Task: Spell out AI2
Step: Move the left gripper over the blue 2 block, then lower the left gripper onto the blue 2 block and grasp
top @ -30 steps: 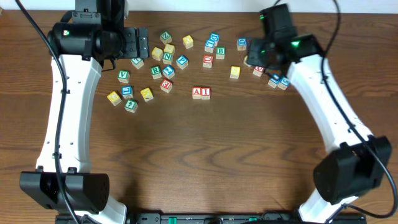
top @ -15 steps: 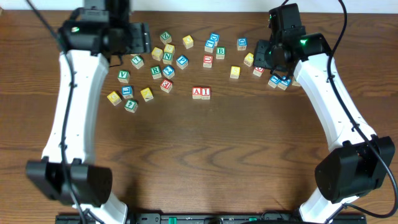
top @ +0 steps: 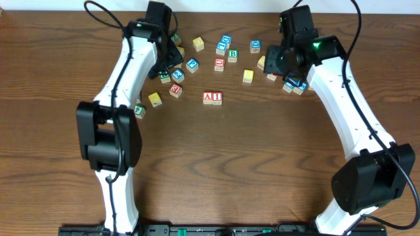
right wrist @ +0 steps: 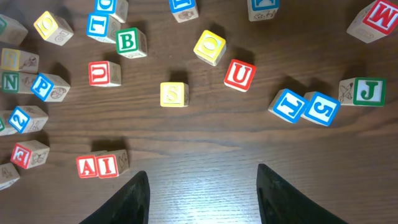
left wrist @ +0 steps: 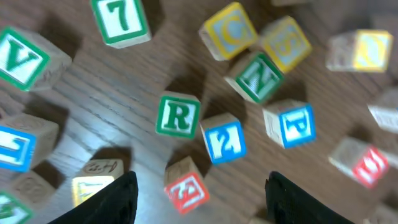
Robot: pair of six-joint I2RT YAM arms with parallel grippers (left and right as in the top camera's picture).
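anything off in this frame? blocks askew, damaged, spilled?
Nothing damaged or spilled. The A cube and I cube sit touching in a tidy row, but the 2 cube lies apart among the scattered cubes near the left gripper, turned at an angle to the pair.

Printed wood blocks: red A cube [right wrist: 87, 166], red I cube [right wrist: 107, 165], blue 2 cube [left wrist: 224, 142], green R cube [left wrist: 178, 116], green 7 cube [left wrist: 119, 18], green B cube [right wrist: 128, 41], red U cube [right wrist: 239, 74], blue 5 cube [right wrist: 322, 108], green J cube [right wrist: 369, 91]
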